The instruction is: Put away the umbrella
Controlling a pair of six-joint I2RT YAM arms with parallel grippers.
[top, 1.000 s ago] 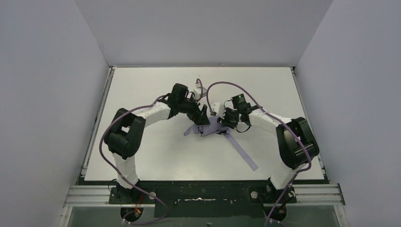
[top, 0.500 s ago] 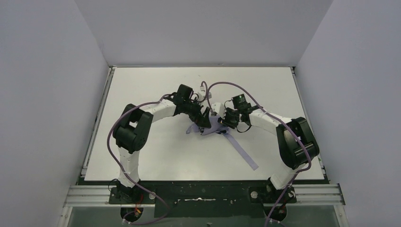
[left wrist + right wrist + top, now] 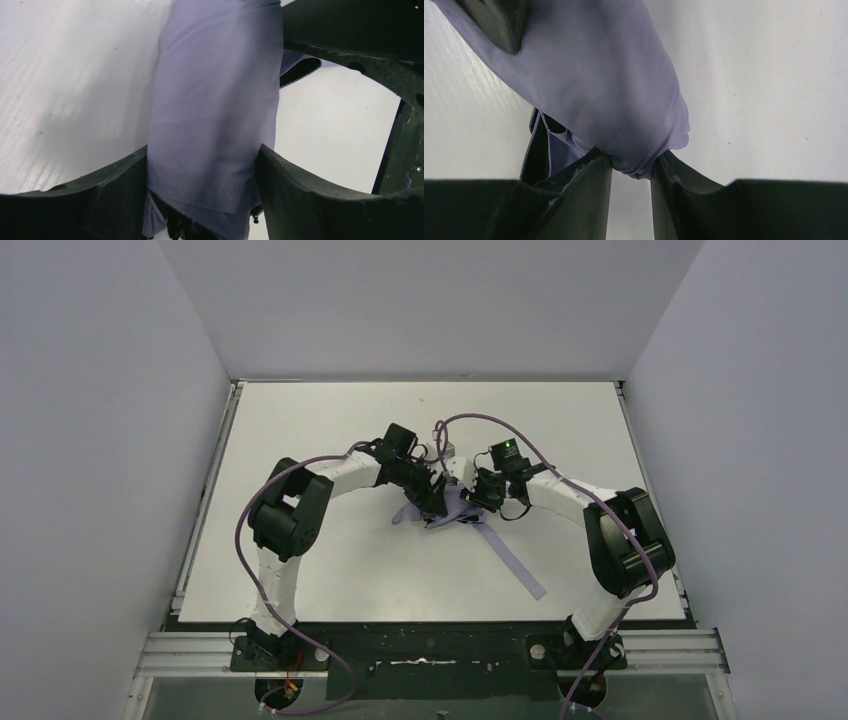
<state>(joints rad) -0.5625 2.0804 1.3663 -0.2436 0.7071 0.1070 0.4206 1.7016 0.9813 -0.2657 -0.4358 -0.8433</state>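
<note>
1. Near the middle of the table (image 3: 300,420), the umbrella (image 3: 452,512) is seen lying as a folded lavender bundle, well apart from all four edges.
2. A long lavender strip (image 3: 515,565) is seen running from the bundle toward the near right corner and ending short of the near edge.
3. Bare white surface is shown on every side of the bundle. The widest stretches lie to the far left and far right, and the table is closed in by walls (image 3: 100,440) on the left, right and far sides.
4. The bundle is straddled by the left gripper (image 3: 202,192). Its jaws are set wide apart, and the fabric fills the gap between both fingers (image 3: 120,195), but the bundle's full width is not yet clamped.
5. A small gathered fold at the umbrella's end is pinched by the right gripper (image 3: 631,172). Its jaws are drawn nearly together, with only the fabric between them.
6. From overhead, both grippers are seen meeting close together over the bundle, the left one from the left and the right one from the right.
</note>
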